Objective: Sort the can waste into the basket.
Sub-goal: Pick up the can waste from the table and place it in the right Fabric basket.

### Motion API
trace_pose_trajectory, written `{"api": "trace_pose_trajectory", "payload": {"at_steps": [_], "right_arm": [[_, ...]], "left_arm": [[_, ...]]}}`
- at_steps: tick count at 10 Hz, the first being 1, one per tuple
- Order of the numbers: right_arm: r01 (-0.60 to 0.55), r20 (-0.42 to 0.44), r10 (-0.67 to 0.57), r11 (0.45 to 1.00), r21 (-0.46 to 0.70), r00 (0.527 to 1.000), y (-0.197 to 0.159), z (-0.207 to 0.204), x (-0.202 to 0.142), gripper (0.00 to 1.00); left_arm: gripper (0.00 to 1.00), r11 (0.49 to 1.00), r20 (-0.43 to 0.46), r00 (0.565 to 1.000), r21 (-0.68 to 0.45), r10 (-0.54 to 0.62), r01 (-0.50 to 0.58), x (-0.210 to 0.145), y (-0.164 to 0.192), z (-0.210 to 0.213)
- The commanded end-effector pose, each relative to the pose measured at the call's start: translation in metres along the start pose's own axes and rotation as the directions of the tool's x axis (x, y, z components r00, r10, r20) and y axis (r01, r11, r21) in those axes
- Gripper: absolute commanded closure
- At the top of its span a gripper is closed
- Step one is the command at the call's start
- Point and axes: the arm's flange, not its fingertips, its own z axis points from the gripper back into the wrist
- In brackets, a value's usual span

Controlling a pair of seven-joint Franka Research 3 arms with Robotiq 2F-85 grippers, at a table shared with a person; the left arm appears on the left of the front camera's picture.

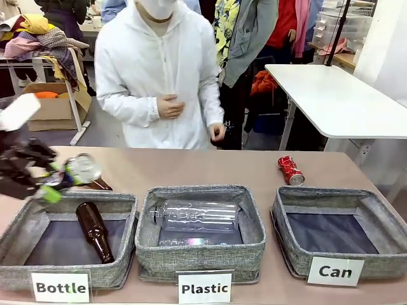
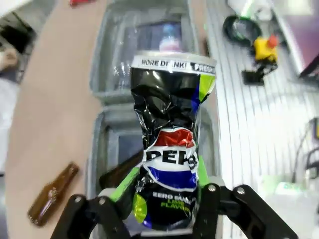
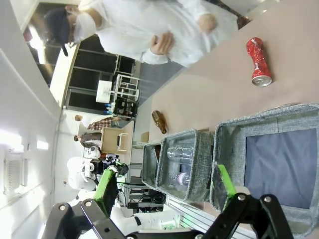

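At the near edge of the worktop (image 1: 191, 168), three white labels are read from left to right: "Bottle", "Plastic" and "Can". They are fixed to three grey woven bins standing in a row. The Can basket (image 1: 381, 264) is at the right end, and only its dark lining is seen inside. A clear plastic bottle (image 1: 197, 215) lies on its side in the Plastic bin (image 1: 251, 251). A brown glass bottle (image 1: 95, 230) lies in the Bottle bin (image 1: 19, 235).

Over the far left corner of the Bottle bin, the black can (image 1: 82, 168) is held clear of the worktop by the left pincer (image 1: 54, 184). In the left wrist view the left pincer (image 2: 164, 199) is clamped on the lower part of the black can (image 2: 172, 139), with a green pad pressed against each side. The can is dented. "MORE DRINK!" is printed on its silver rim, "PEPSI" across the middle and "ZERO SU" lower down; the small print beneath cannot be made out. This can is well apart from the Can basket, at the opposite end of the row.

The right pincer (image 3: 167, 191) is spread wide with nothing between its fingers, and the Can basket (image 3: 259, 119) is seen just beyond it.

A second brown bottle (image 1: 100, 185) lies on the worktop behind the Bottle bin. The crushed red can (image 1: 290, 170) lies on the worktop just behind the Can basket. At the far side a person (image 1: 159, 76) in white is standing.
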Motion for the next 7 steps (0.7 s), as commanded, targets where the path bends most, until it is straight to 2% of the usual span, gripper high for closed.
{"api": "trace_pose_trajectory", "payload": {"at_steps": [1,3,7], "right_arm": [[-0.065,0.006,0.066,0.994,-0.083,0.998,0.023,0.027,-0.013,0.0],[-0.072,-0.083,0.063,0.991,-0.11,0.995,0.052,0.066,-0.033,0.0],[-0.102,-0.092,0.093,0.99,-0.097,0.991,0.051,0.114,-0.048,0.0]], "left_arm": [[0.5,0.994,-0.004,1.0,-0.107,0.023,-0.024,0.073,0.046,-0.048],[0.5,0.984,-0.017,0.999,-0.171,0.043,-0.045,0.156,0.074,-0.105],[0.5,0.955,-0.05,0.986,-0.243,0.161,-0.168,0.284,0.098,-0.219]]}}
